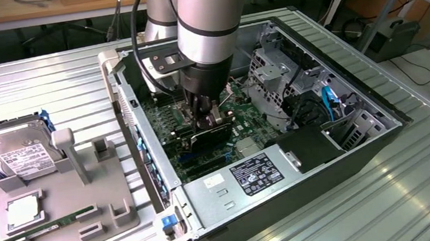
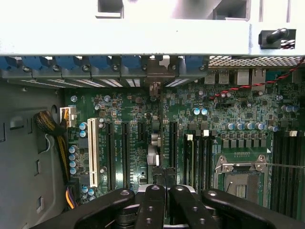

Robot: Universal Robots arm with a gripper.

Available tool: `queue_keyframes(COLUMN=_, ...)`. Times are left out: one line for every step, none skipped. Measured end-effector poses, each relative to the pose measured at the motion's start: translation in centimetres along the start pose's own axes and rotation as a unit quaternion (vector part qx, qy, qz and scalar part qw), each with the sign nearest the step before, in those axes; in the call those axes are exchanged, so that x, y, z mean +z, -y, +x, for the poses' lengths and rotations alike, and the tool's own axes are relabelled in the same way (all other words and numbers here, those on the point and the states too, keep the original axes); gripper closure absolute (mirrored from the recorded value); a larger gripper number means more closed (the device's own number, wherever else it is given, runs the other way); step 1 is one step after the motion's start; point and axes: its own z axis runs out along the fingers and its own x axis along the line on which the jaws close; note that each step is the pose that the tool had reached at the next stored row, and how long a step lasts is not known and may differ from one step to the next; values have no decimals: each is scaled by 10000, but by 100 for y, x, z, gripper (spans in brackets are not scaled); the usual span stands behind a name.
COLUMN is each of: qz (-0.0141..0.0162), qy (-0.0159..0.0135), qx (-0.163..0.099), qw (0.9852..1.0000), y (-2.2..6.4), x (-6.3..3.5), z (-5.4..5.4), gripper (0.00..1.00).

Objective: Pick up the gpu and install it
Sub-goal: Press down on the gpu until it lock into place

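The arm reaches down into the open computer case (image 1: 291,89), which lies on its side on the ribbed metal surface (image 1: 411,196). The claw (image 1: 208,118) hangs low over the green motherboard (image 1: 237,109), its black fingers (image 2: 155,205) pressed together on the graphics card (image 1: 207,138), pinching it by its upper edge. In the exterior view the card stands on edge, its black cooler facing the viewer, right down at the expansion slots in the middle of the board. In the wrist view the thin edge of the card runs between the fingers toward the slots (image 2: 125,152), with a white slot (image 2: 92,152) off to one side and the empty processor socket (image 2: 240,176) to the other. Whether the card is fully seated cannot be told.

On the exterior view's left, close beside the case, a grey holder tray (image 1: 66,212) sits on the surface. A silver hard drive (image 1: 17,154) with a white label rests at its far end, and a narrow green memory stick (image 1: 55,224) lies near its front. The silver-grey power supply (image 1: 255,173) sits at the near end of the case.
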Motion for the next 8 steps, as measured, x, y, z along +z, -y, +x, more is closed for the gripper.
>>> queue_keyframes(qz=0, qy=0, qx=0, qw=10000, y=0, x=0, z=0, gripper=87)
queue_keyframes(qz=0, qy=0, qx=0, qw=10000, y=0, x=0, z=0, gripper=87)
queue_keyframes(qz=0, qy=0, qx=0, qw=10000, y=0, x=0, z=0, gripper=87)
queue_keyframes(qz=0, qy=0, qx=0, qw=10000, y=0, x=0, z=0, gripper=87)
queue_keyframes(qz=0, qy=0, qx=0, qw=10000, y=0, x=0, z=0, gripper=87)
queue_keyframes(qz=0, qy=0, qx=0, qw=10000, y=0, x=0, z=0, gripper=87)
queue_keyframes(qz=0, qy=0, qx=0, qw=10000, y=0, x=0, z=0, gripper=87)
queue_keyframes(qz=0, qy=0, qx=0, qw=10000, y=0, x=1, z=0, gripper=87)
